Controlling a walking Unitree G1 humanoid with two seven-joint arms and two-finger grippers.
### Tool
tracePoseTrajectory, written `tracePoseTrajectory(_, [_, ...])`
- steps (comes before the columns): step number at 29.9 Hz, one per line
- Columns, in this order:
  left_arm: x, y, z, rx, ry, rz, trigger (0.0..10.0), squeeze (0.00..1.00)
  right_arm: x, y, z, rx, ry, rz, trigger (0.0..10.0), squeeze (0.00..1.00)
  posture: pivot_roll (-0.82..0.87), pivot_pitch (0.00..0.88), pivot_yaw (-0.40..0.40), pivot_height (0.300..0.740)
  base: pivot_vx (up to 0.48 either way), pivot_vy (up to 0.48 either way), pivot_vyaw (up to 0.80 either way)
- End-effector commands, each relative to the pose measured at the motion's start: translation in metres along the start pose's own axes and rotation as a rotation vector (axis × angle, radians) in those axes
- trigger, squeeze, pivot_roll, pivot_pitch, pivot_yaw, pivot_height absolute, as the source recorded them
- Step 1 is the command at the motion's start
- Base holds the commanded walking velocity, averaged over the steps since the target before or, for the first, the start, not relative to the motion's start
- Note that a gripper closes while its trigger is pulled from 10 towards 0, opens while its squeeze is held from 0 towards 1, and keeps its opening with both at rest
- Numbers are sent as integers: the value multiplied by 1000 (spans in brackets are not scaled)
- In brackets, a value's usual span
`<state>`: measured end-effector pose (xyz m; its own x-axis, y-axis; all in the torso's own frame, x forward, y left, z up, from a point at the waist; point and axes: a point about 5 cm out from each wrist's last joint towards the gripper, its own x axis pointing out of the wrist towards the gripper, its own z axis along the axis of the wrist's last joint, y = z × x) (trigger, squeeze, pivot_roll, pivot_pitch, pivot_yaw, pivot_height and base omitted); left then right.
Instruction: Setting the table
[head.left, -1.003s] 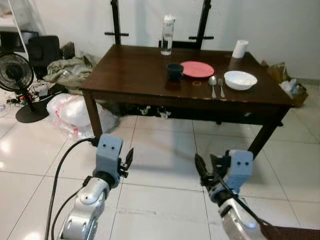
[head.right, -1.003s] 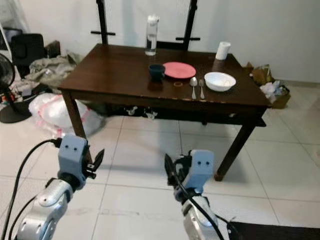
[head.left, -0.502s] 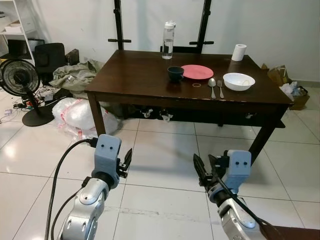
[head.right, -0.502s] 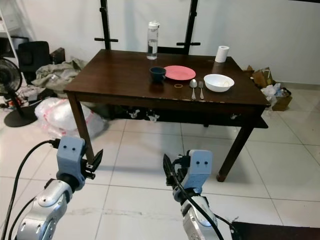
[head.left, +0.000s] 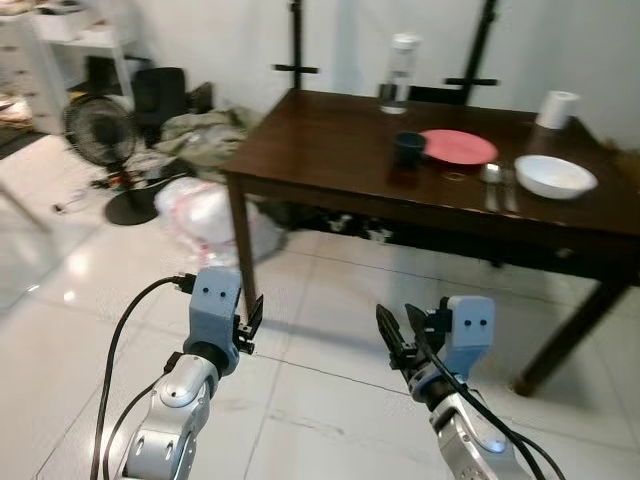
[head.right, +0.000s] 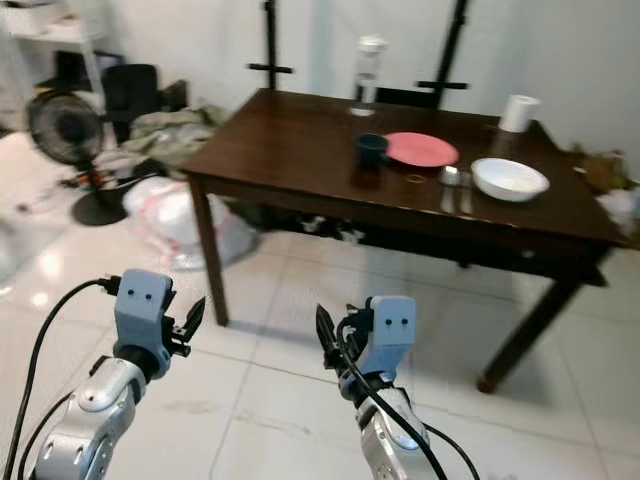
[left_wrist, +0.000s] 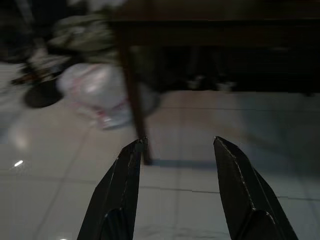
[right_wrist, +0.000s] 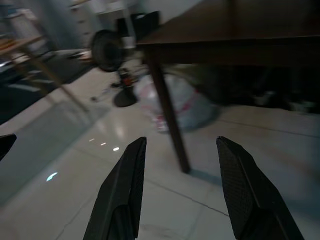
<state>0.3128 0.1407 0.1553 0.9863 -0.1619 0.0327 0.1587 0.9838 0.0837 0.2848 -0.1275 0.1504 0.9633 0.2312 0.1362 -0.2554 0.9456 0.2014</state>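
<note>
The settings sit on the far right part of the desk (head.left: 330, 140): cup (head.left: 408, 147), plate (head.left: 458, 146), spoon (head.left: 489, 176), fork (head.left: 509, 184) and bowl (head.left: 555, 176), with a bottle (head.left: 400, 72) and paper roll (head.left: 556, 108) at the far edge. I judge I'm in a turning step, nothing grasped. My left hand (head.left: 251, 322) and right hand (head.left: 392, 337) hang a little above desk height over the floor, both wide and empty. Next I need to turn left, away from this desk, minding the near desk leg (head.left: 240, 244). Open tile lies ahead; a bag (head.left: 205, 215) and fan (head.left: 98, 135) crowd the left.
</note>
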Motion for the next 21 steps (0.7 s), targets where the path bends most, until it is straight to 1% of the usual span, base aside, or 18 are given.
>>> tracePoseTrajectory(1, [-2, 2, -8, 6, 36, 18, 10000, 0, -2, -1, -3, 2, 7, 1, 10000, 0, 55, 44, 56, 740, 0, 0, 794])
tracePoseTrajectory(4, [0, 5, -7, 7, 31, 64, 10000, 0, -2, -1, -3, 3, 7, 3, 10000, 0, 57, 40, 56, 740, 0, 0, 794])
tracePoseTrajectory(5, [0, 7, -6, 14, 21, 82, 10000, 0, -2, -1, -3, 3, 7, 3, 10000, 0, 57, 40, 56, 740, 349, 0, 794])
tracePoseTrajectory(8, [3, 11, -5, 19, 17, 129, 10000, 0, -1, 0, -3, 3, 8, 4, 10000, 0, 55, 38, 58, 740, 458, 0, 794])
tracePoseTrajectory(11, [4, 13, -4, 25, 14, 148, 10000, 0, -2, 0, -4, 4, 8, 5, 10000, 0, 55, 39, 58, 740, 469, 0, 794])
tracePoseTrajectory(21, [4, 14, -3, 28, 5, 152, 10000, 0, -2, 0, -5, 4, 11, 3, 10000, 0, 56, 42, 59, 740, 480, 0, 794])
